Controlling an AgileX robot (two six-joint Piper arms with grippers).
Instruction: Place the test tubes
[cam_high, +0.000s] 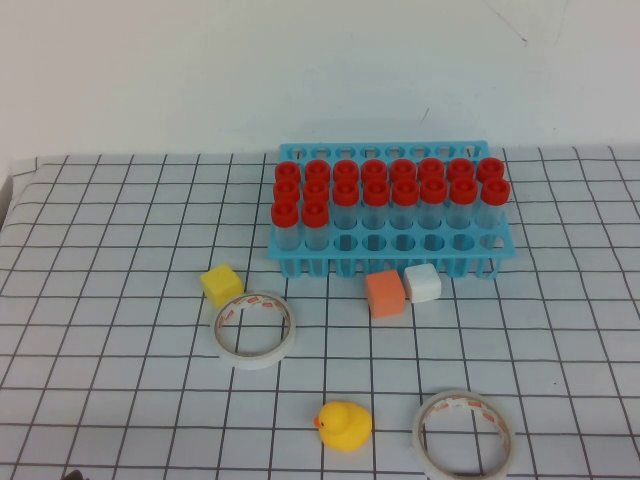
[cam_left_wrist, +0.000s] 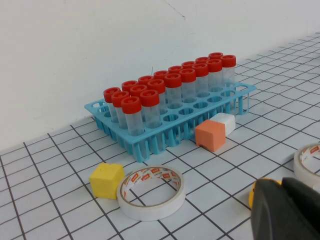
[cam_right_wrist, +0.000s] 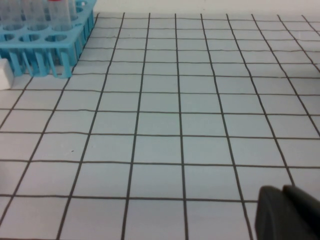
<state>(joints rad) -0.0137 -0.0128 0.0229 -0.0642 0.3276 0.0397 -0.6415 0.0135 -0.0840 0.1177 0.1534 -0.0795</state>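
Left gripper (cam_left_wrist: 284, 209): fingers pressed together, low over table (cam_high: 120, 300) toward near edge, well left of yellow duck (cam_high: 345, 426). Right gripper (cam_right_wrist: 289, 210): likewise closed, low over bare gridded table, rack corner well off. Test tubes (cam_high: 375, 192): red-capped, well apart from both grippers, upright in blue rack (cam_high: 350, 257) toward table's far edge. Rack: two full rows of tubes, two more at left end of front row; remaining front holes and back row open. Orange cube (cam_high: 384, 293), white cube (cam_high: 423, 283) just beside rack front.
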